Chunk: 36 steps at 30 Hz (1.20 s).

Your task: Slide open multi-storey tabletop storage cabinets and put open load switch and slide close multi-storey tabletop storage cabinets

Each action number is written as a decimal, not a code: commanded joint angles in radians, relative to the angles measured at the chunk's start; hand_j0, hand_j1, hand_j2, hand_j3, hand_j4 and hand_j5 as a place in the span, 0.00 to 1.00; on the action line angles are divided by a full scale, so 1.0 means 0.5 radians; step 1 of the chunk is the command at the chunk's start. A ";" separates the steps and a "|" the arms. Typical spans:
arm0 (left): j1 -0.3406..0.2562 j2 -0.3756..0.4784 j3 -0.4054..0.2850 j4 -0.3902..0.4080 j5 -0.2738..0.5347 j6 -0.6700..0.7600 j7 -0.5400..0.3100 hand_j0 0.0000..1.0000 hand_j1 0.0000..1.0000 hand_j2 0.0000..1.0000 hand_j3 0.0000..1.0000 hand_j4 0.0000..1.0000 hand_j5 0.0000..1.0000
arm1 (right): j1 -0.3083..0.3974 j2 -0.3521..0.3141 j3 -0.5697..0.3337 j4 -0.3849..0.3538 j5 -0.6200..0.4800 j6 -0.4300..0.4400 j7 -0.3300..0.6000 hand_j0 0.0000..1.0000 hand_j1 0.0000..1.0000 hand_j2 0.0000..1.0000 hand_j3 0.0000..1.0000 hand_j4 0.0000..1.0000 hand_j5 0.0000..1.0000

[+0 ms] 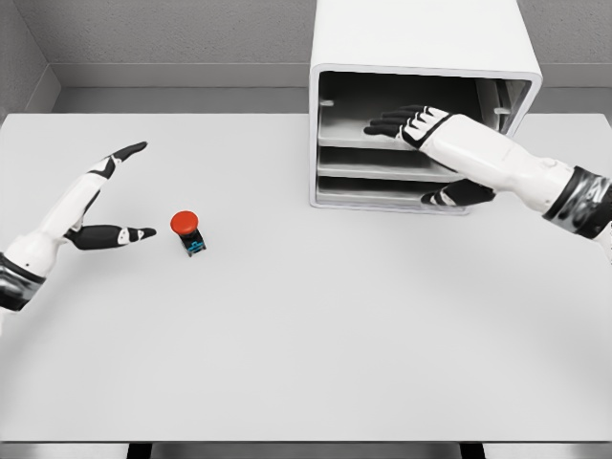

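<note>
The load switch, a small black-and-blue body with a round red button on top, stands on the white table left of centre. My left hand lies just left of it, fingers spread and thumb pointing at it, holding nothing. The white multi-storey cabinet stands at the back right with its front open and grey trays showing. My right hand reaches into the top storey, fingers stretched flat over the upper tray, thumb hanging down by the lowest tray. It grips nothing that I can see.
The white table spreads wide in front of the cabinet and ends at a front edge near the bottom of the view. Grey walls close off the back and the left side.
</note>
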 commanded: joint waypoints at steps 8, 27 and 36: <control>-0.077 0.003 0.000 -0.069 0.048 0.302 -0.634 1.00 1.00 1.00 1.00 1.00 1.00 | -0.003 0.070 -0.010 0.005 0.248 0.205 0.000 0.98 0.98 0.98 0.98 0.98 0.98; -0.264 0.073 -0.242 -0.036 0.051 0.517 -0.841 1.00 1.00 1.00 1.00 1.00 1.00 | -0.021 0.193 0.024 0.094 0.536 0.365 0.000 0.97 0.97 0.97 0.97 0.97 0.97; -0.362 0.110 -0.233 -0.020 0.042 0.517 -0.841 1.00 1.00 1.00 1.00 1.00 1.00 | -0.021 0.254 0.048 0.106 0.585 0.368 0.000 0.97 0.97 0.97 0.97 0.97 0.97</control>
